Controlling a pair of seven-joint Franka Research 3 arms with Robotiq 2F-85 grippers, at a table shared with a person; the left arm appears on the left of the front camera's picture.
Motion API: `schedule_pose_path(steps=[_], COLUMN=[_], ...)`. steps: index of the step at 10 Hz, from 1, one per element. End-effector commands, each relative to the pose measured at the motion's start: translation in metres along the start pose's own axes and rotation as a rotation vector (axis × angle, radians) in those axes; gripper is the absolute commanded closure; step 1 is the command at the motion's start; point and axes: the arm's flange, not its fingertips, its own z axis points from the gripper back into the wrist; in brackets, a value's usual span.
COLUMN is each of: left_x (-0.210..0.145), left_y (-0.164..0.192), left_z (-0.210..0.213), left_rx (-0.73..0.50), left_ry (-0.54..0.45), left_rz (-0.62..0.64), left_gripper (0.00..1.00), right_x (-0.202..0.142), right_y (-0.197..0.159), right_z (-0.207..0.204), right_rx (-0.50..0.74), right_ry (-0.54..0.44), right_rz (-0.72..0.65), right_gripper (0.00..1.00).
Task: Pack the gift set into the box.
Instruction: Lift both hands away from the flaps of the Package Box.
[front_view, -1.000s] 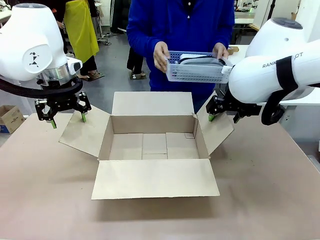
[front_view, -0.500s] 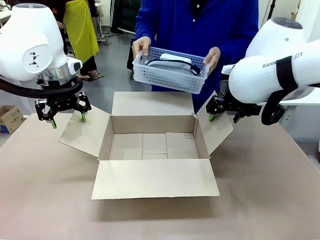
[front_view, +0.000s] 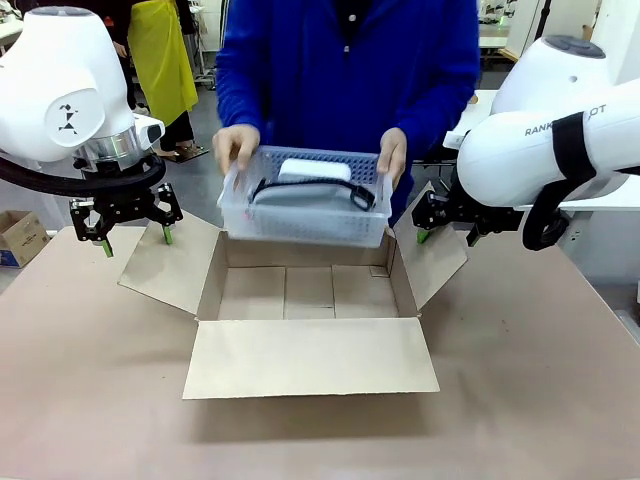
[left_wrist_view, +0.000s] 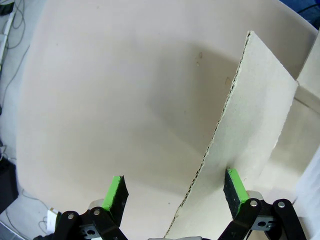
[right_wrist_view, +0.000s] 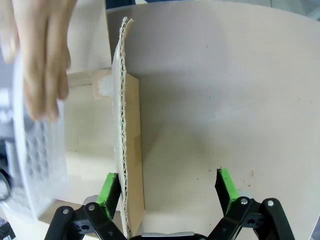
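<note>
A person's two hands hold the gift set, a pale grey perforated tray (front_view: 300, 218), just above the far side of the box (front_view: 310, 290). In the tray lie a white rounded device (front_view: 315, 170) and a black strap (front_view: 310, 192). The brown box stands open at the table's middle with its four flaps spread. My left gripper (front_view: 136, 240) (left_wrist_view: 175, 182) is open, and the left flap's (left_wrist_view: 250, 115) edge runs up between its fingers. My right gripper (front_view: 446, 235) (right_wrist_view: 166, 179) is open astride the right flap's (right_wrist_view: 131, 150) edge. Beyond that flap, the tray (right_wrist_view: 35, 165) and a hand (right_wrist_view: 40, 60) show blurred.
The front flap (front_view: 310, 355) sticks out toward me above the brown table (front_view: 100, 420). A small printed cardboard box (front_view: 20, 237) sits off the table's far left. Someone in a yellow apron (front_view: 160, 50) stands behind.
The person has brought the tray down from chest height and toward the box's far edge. Both arms have stayed where they were.
</note>
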Motion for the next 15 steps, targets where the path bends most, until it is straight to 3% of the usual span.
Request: schedule_pose_path(steps=[1, 13, 14, 15], left_x=[-0.001, 0.0, 0.01, 0.022], left_y=[0.001, 0.0, 0.025, 0.069], left_z=[0.001, 0.0, 0.031, 0.069], left_rx=[0.015, 0.0, -0.145, -0.393], left_ry=[-0.007, 0.0, 0.119, 0.37], left_rz=[0.012, 0.0, -0.107, -0.226], left_gripper=[0.0, 0.0, 0.0, 0.0], right_x=[0.002, 0.0, 0.005, 0.006], right_y=[0.003, 0.0, -0.026, -0.069], right_z=[0.0, 0.0, 0.045, 0.1], right_rx=[-0.024, 0.0, 0.204, 0.348], right_ry=[0.004, 0.0, 0.031, 0.167], right_rz=[-0.017, 0.0, -0.002, -0.111], right_gripper=[0.0, 0.0, 0.0, 0.0])
